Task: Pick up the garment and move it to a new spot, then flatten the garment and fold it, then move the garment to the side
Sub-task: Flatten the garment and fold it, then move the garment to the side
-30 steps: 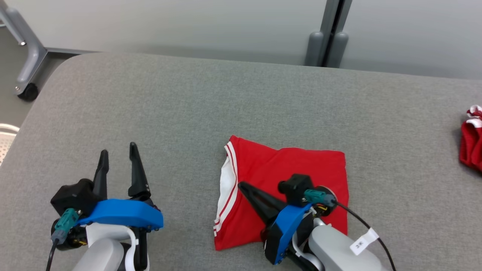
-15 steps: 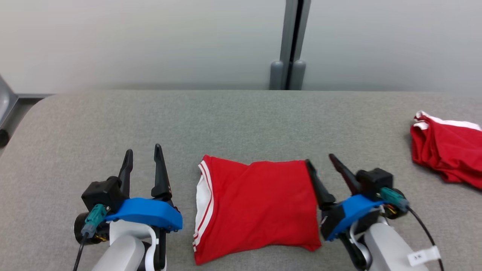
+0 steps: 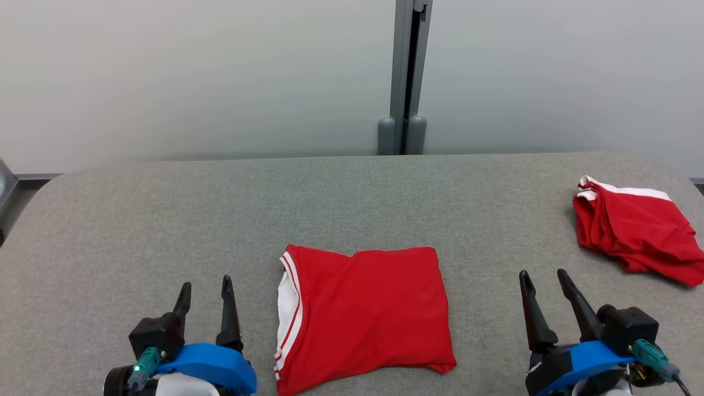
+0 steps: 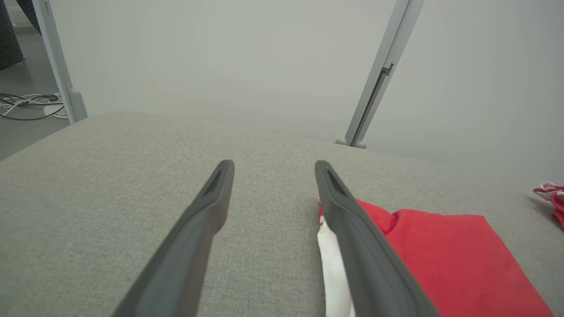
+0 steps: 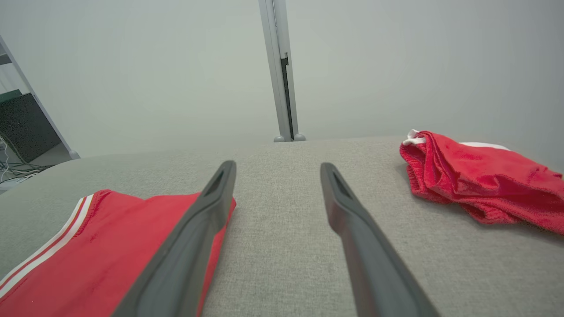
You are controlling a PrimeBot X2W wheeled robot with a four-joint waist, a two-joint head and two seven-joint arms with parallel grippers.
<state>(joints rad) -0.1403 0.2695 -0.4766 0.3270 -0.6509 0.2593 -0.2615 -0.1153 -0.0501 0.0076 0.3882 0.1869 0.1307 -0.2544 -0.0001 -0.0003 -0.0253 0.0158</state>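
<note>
Garment (image 3: 363, 313), red with white striped trim, lies folded into a rough square on the grey bench (image 3: 165, 220). It sits close to the front edge and about midway along it. Its trimmed white edge faces the robot's left, while the plain folded edge faces the right. The cloth lies mostly flat, with a slight wrinkle near the far edge and the front right corner a little turned. The left jaws stand released and empty at the front left, their dark fingers (image 3: 226, 313) pointing toward the far edge. They are just beside the trimmed edge with a strip of bare bench between. In the left wrist view one finger crosses in front of the white trim, and whether it touches there cannot be told from that view. The right jaws are likewise released and empty at the front right. Their fingers (image 3: 531, 313) lean slightly left and are clear of the plain edge, farther from the cloth than the left pair. A second red piece (image 3: 632, 231) with white trim lies crumpled near the right edge, toward the far side and well apart from the folded one. Behind the far edge stand pale panels joined by a grey post (image 3: 404, 82). Cables (image 4: 26, 105) lie on the floor beyond the left end.
</note>
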